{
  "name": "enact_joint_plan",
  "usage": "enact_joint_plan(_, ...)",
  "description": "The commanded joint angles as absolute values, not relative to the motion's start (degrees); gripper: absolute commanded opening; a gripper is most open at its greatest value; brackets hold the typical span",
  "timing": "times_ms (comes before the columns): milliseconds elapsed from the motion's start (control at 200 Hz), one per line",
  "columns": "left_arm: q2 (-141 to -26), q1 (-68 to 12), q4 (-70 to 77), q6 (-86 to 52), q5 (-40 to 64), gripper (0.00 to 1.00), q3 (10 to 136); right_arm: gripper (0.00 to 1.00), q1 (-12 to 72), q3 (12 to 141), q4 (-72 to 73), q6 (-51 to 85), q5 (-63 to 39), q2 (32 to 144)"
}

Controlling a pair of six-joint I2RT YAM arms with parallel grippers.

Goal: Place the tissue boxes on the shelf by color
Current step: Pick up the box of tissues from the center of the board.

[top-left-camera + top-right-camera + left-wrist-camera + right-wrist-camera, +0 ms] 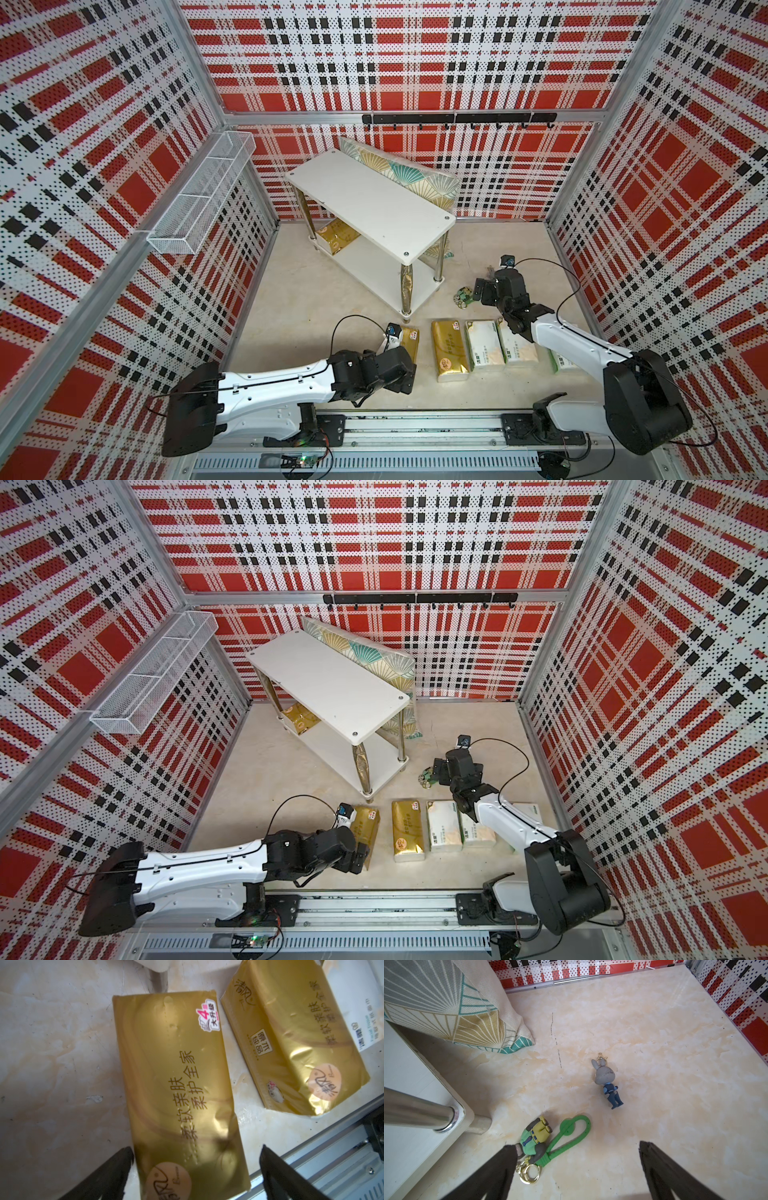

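The shelf point(370, 203) stands at the back, with one gold tissue box point(336, 237) on its lower board. On the floor in front lie two gold tissue boxes point(412, 340) point(449, 349) and, to their right, white ones point(484, 345) point(517, 345); a third white one point(561, 361) is mostly hidden by the right arm. My left gripper point(195, 1148) is open, its fingers on either side of the near end of the left gold box point(176, 1076), not closed on it. My right gripper point(576, 1146) is open above bare floor right of the shelf.
A fan-patterned cushion point(399, 170) leans behind the shelf. Two small keychain figures lie by the right gripper, a green one point(542, 1140) beside one finger and a grey rabbit point(607, 1080). A wire basket point(203, 195) and a hook rail point(457, 118) hang on the walls.
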State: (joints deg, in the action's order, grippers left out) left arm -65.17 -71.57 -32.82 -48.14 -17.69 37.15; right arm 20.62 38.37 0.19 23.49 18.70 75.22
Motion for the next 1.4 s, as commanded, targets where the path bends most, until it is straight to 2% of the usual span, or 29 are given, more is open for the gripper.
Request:
enact_joint_plan(0, -66.13, -72.72, -34.11, -49.9, -19.77, 0.99, 38.12, 1.0, 21.14, 38.23, 0.98, 23.55, 18.94, 75.34)
enact_joint_plan(586, -68.79, -77.46, -33.51, -56.51, -24.43, 0.99, 37.0, 1.0, 21.77, 37.53, 0.98, 23.65, 18.99, 74.51)
enact_joint_plan(957, -75.27, -80.9, -32.66, -60.75, -29.01, 0.99, 36.77, 1.0, 22.0, 37.18, 0.79, 23.44, 19.35, 73.92)
enact_joint_plan(1393, -68.93, -82.18, -23.34, -61.83, -33.81, 1.0, 29.17, 1.0, 22.06, 36.64, 1.25, 23.55, 19.29, 74.27)
